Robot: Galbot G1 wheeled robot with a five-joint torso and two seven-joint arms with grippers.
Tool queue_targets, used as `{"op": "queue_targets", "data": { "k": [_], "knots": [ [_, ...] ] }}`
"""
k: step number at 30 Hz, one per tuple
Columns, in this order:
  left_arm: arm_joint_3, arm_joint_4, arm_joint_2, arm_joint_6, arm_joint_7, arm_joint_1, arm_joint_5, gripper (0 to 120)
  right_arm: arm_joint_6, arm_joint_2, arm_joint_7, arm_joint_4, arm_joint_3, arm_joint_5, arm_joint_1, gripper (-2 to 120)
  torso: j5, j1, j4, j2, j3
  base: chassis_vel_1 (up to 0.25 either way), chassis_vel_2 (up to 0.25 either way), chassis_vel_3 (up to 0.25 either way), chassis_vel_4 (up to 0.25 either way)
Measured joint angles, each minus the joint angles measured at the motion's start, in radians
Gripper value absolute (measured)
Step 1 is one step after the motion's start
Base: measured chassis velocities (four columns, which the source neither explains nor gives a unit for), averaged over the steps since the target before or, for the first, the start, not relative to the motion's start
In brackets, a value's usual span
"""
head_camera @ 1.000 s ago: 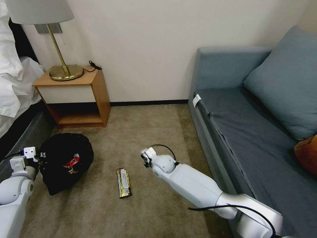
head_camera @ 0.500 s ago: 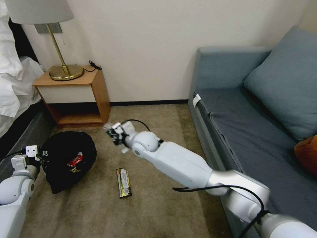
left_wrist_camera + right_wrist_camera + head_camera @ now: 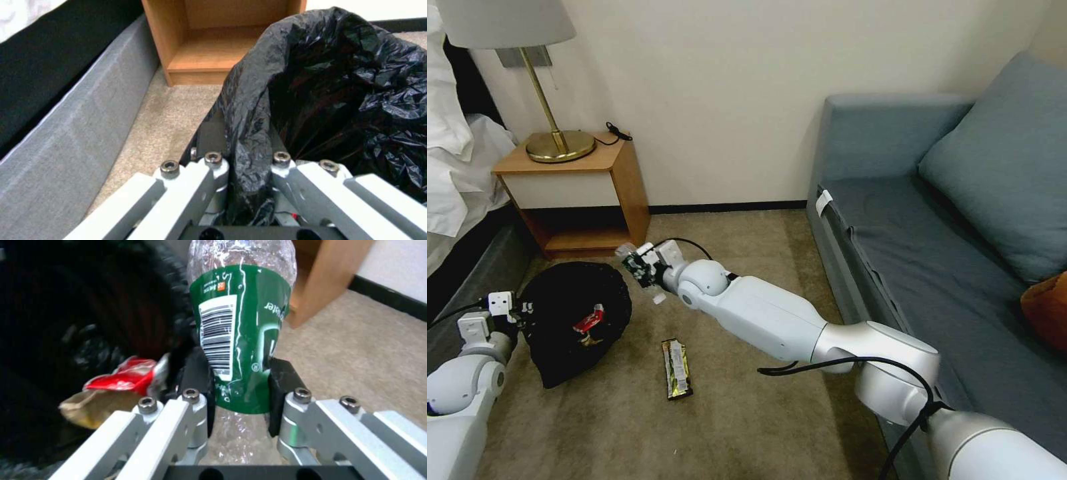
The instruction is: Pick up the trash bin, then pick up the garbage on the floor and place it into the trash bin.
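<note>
The trash bin [image 3: 560, 300], lined with a crinkled black bag [image 3: 338, 100], is held tilted above the carpet at the left. My left gripper [image 3: 517, 310] is shut on its rim [image 3: 247, 156]. Inside lie a red snack wrapper [image 3: 589, 320] [image 3: 124, 375] and crumpled brown paper [image 3: 84, 405]. My right gripper [image 3: 644, 270] hangs just beside the bin's far rim, shut on a clear bottle with a green label [image 3: 240, 333] [image 3: 632, 262]. An olive-gold bar wrapper [image 3: 677, 368] lies flat on the carpet, right of the bin.
A wooden nightstand [image 3: 627, 193] with a brass lamp [image 3: 557, 143] stands behind the bin. A bed [image 3: 454, 167] runs along the left. A grey-blue sofa [image 3: 947, 267] fills the right side. Open carpet lies between them.
My right arm has swung left across the carpet, carrying the bottle up to the bin's rim. The left arm has shifted the bin slightly right and up.
</note>
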Motion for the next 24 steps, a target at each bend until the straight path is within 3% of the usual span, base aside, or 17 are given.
{"op": "queue_targets", "data": {
  "k": [12, 17, 24],
  "knots": [
    [0.042, 0.0, -0.037, 0.012, 0.0, -0.031, 0.017, 4, 0.015, -0.002, 0.004, 0.068, -0.007, 0.05, -0.001, 19, 0.0, 0.0, -0.0002, 0.0, 0.0, 0.0, 0.0, 0.0, 0.0],
    [0.056, -0.005, -0.047, 0.016, 0.0, -0.036, 0.023, 4, 0.093, -0.002, -0.029, 0.093, -0.017, 0.079, -0.002, 19, 0.0, 0.0, -0.0002, 0.0, 0.0, 0.0, 0.0, 0.0, 0.0],
    [0.061, -0.006, -0.058, 0.017, 0.0, -0.037, 0.023, 4, 0.129, -0.003, -0.058, 0.138, -0.039, 0.11, -0.024, 19, 0.0001, 0.0, -0.0001, 0.0, 0.0, 0.0, 0.0, 0.0, 0.0]
  ]
}}
